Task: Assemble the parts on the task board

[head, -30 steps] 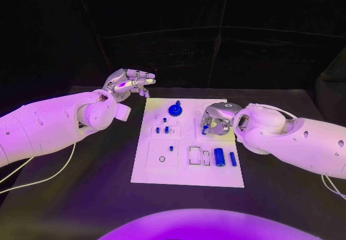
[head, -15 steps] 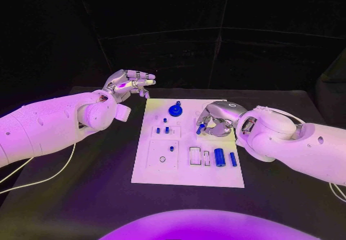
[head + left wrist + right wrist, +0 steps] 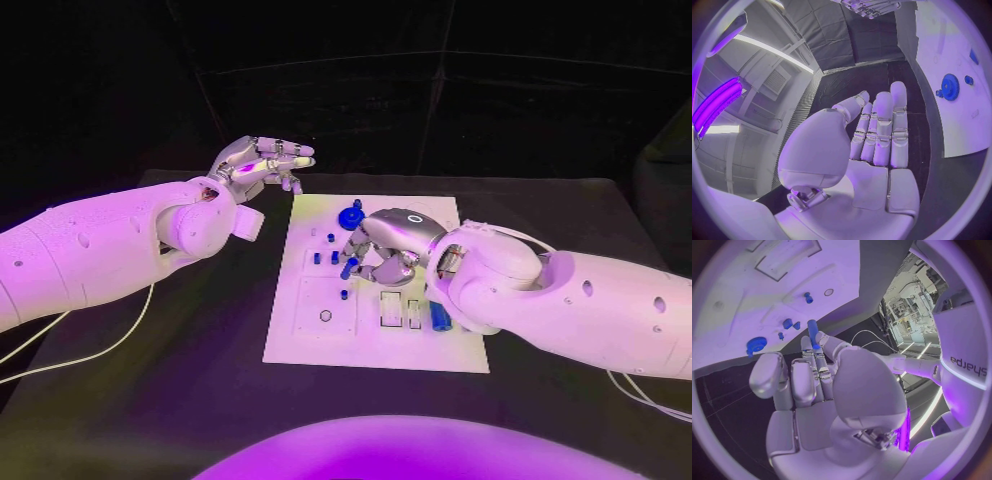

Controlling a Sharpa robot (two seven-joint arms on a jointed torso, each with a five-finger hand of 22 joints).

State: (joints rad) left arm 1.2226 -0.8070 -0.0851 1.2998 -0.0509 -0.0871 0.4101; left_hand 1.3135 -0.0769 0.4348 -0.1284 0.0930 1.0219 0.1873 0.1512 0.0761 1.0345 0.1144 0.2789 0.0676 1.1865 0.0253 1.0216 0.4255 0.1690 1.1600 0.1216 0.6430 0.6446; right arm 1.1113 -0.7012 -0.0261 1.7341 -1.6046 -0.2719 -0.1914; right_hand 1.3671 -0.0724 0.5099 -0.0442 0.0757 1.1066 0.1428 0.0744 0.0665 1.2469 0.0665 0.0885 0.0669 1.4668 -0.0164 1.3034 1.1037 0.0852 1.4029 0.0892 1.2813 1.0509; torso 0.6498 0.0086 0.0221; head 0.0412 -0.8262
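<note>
Blue peg (image 3: 351, 264) pinched in the fingertips of the right hand (image 3: 387, 250) hangs over the middle of the white board (image 3: 310, 335), seen from the head camera; small blue parts stand beside it, a blue gear (image 3: 351, 217) sits at the board's far end, and a blue cylinder (image 3: 438, 319) lies half hidden by the right arm. The left hand (image 3: 263, 164) hovers off the board's far left corner, fingers loosely curled, holding nothing.

From the left wrist, that hand's (image 3: 873, 135) fingers lie straight and side by side, empty, with the gear (image 3: 949, 86) well apart on the board (image 3: 954, 130).

From the right wrist, the peg (image 3: 813, 333) stands up between the fingertips of the right hand (image 3: 811, 385), pointing toward a small round hole (image 3: 828, 292) and a short blue pin (image 3: 808, 298) on the board (image 3: 748, 315). Seating it well likely means keeping the peg upright, centring it over its hole before lowering, and loosening the pinch only once it stands alone. Which hole is meant cannot be told.
</note>
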